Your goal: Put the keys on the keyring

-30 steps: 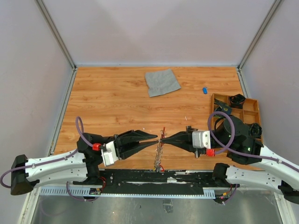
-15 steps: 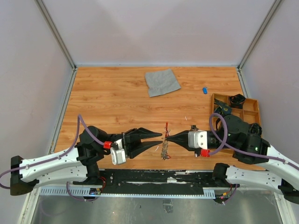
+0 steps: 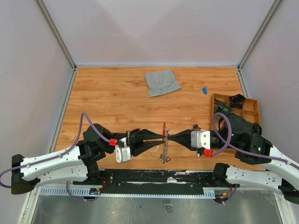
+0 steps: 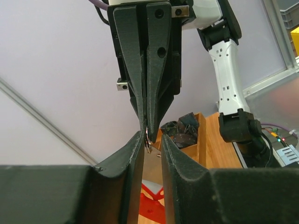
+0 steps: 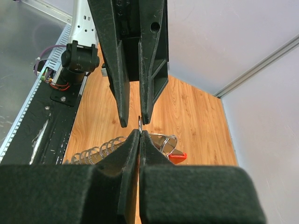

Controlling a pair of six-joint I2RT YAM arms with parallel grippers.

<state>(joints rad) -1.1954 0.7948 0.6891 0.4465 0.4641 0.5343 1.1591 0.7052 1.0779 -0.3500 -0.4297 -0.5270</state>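
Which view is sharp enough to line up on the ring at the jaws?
Left wrist: small ring crisp between dark, featureless jaws. Right wrist: ring crisp too, chain legible behind. Top external: evenly lit, no glare, but keyring too small to resolve.

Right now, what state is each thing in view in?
keyring: held up by its small ring, chain dangling.
right hand: shut on that ring.
left hand: open, fingertips either side of the ring.
blue key: loose on the table, not on the keyring.
cloth: lying flat.
tray: holds dark parts.
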